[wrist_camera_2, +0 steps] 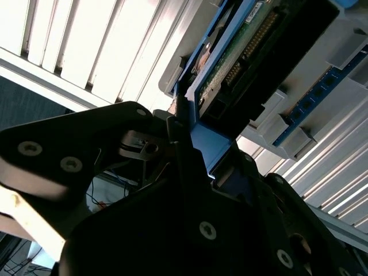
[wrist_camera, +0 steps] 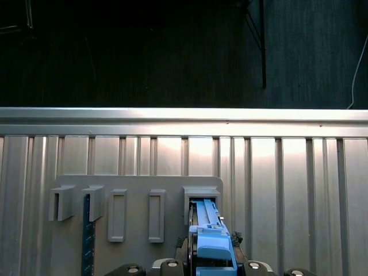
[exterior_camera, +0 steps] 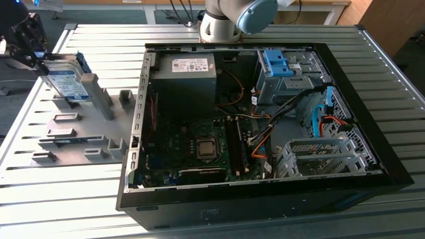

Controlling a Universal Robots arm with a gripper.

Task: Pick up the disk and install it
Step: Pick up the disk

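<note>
Exterior view, disk count: one disk [exterior_camera: 66, 83], standing on edge in a pocket at the far end of the holder plate [exterior_camera: 99, 127].
Disk look: flat silver-grey slab with a white-and-blue label on its broad face and blue rails along the sides. The second wrist view shows its green circuit-board side.
Gripper count: one gripper [wrist_camera_2: 198, 138], dark, directly above the plate's end pocket.
Jaws: pressed against the disk's blue rail from both sides, pinching it.
Holder plate: one, grey. The first wrist view shows five raised pockets in a row, with the disk in the end one.
Computer case [exterior_camera: 265, 206]: one, black, side open, just beside the plate on the exterior view's right.
Table [exterior_camera: 73, 204]: one, slatted metal, under the plate and case.
</note>
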